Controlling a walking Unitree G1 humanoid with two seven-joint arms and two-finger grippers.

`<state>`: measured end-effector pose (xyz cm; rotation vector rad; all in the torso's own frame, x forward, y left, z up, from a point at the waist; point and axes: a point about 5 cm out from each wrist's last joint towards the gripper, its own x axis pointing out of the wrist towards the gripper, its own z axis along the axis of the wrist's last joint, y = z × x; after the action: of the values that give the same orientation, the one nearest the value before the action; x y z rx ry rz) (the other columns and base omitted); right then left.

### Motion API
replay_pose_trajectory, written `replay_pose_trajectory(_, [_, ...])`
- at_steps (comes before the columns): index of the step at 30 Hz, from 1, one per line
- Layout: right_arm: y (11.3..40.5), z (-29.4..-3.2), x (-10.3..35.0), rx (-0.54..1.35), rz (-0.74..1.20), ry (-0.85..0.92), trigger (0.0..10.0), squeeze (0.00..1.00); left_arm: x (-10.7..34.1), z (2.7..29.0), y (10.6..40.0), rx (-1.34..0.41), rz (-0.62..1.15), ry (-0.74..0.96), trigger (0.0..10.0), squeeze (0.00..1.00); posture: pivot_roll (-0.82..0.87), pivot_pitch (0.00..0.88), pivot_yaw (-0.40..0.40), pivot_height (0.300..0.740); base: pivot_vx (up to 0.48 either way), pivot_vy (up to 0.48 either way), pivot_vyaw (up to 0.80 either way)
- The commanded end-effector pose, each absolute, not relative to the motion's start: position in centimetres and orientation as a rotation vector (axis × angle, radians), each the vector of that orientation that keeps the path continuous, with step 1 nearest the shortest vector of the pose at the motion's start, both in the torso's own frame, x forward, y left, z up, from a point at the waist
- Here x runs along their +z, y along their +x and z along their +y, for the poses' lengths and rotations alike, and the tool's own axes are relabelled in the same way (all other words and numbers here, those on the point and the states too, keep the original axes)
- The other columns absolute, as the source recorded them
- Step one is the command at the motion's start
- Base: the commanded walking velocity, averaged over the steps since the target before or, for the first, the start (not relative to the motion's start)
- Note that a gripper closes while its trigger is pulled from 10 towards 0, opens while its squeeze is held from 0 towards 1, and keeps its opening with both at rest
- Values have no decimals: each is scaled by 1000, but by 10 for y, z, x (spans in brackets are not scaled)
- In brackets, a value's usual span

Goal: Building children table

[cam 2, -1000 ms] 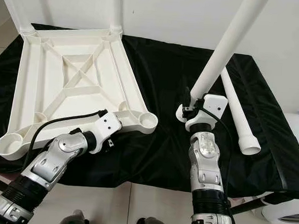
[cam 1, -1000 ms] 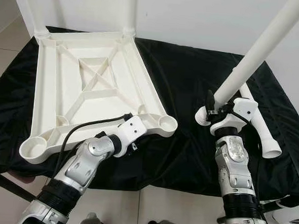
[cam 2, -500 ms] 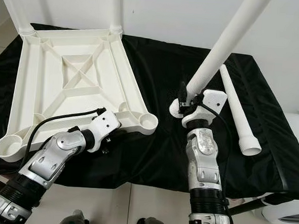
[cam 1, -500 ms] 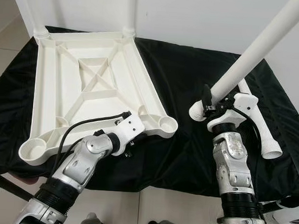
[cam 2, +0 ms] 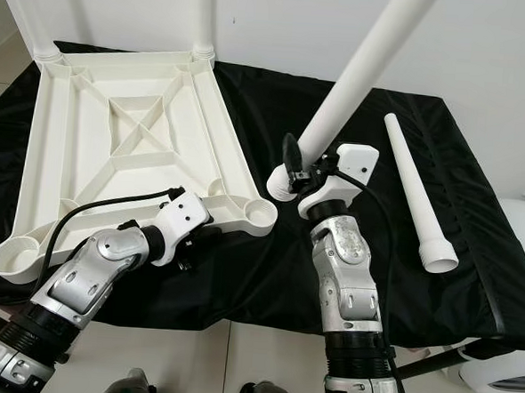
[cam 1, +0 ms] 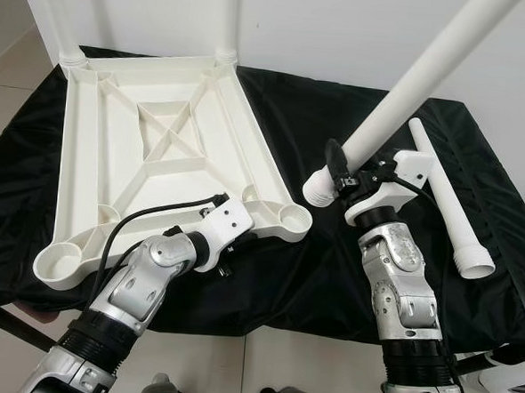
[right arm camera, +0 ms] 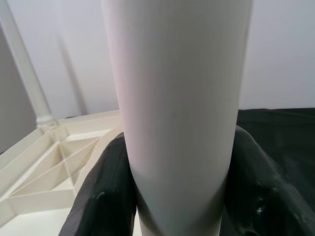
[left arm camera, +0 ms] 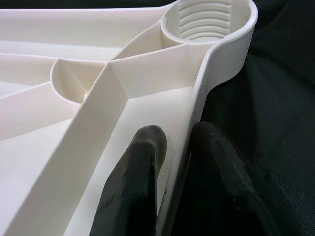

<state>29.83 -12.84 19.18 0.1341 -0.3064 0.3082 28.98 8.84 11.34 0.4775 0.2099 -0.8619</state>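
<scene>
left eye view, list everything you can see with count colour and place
table top: 1, white, upside down on the left of the black cloth, ribs facing up
fitted legs: 2, white, standing in the far corner sockets
empty sockets: 2, white, near corners of the table top
held leg: 1, white, tilted, threaded end near the near-right socket
loose leg: 1, white, lying on the right of the cloth
black cloth: 1, black, covering the work surface
left claw: 1, black fingers, pinching the table top's near rim
right claw: 1, black fingers, shut on the held leg
</scene>
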Motion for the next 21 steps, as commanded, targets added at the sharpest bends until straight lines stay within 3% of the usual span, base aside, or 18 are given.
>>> replay_pose_trajectory(1, [295,-125,194,346,-298,131,10000,0,110,95,291,-850,246,501,10000,0,59,21,-53,740,0,0,0])
replay_pose_trajectory(21, [292,-111,164,454,-97,59,10000,0,115,97,294,-836,240,513,10000,0,68,28,-53,740,0,0,0])
